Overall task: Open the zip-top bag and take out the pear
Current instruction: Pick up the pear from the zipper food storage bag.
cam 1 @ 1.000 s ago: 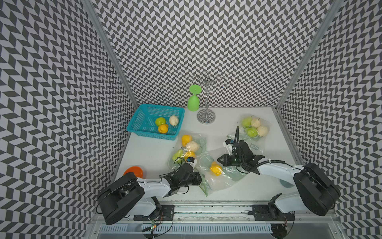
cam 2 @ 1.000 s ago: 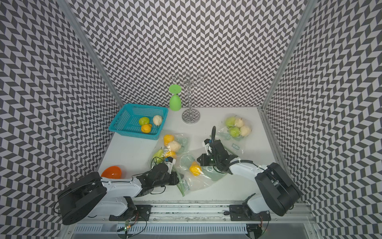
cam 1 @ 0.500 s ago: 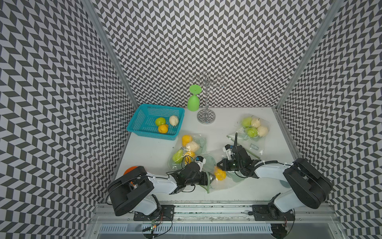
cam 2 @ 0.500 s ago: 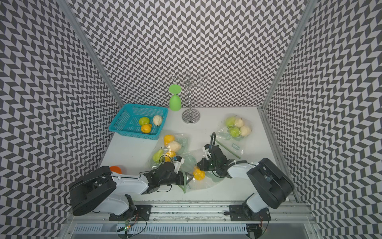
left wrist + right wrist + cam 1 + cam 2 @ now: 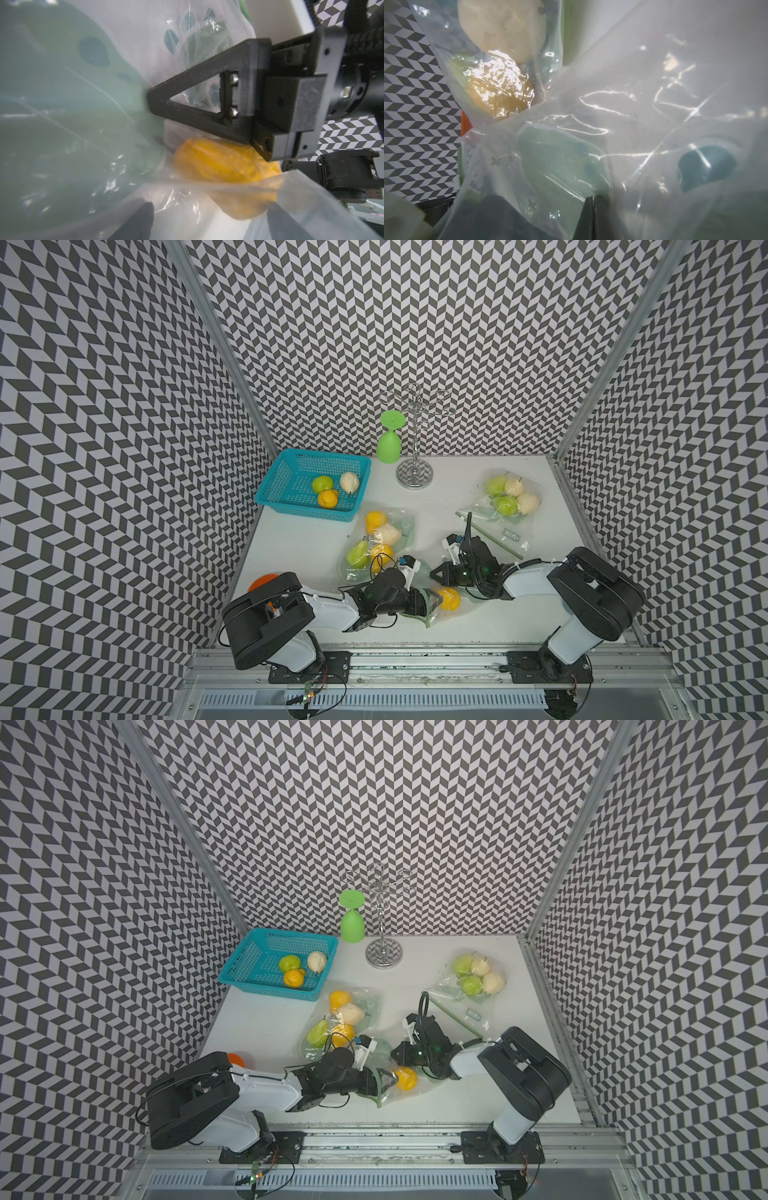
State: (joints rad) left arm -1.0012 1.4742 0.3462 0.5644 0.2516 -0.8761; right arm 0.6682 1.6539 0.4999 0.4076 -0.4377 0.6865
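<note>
Yellow pear (image 5: 449,599) lies inside clear zip-top bag (image 5: 436,615), front-centre of white surface (image 5: 311,543). L claw (image 5: 433,600) at bag mouth, jaws apart, tips just beside pear. R claw (image 5: 434,572) clamped together on bag plastic, pear's far side.

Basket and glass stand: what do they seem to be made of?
Basket: likely moulded plastic, matte teal, its walls a fine grid of holes. Stand: probably metal with a polished chrome finish; its round base mirrors the wall pattern.
</note>
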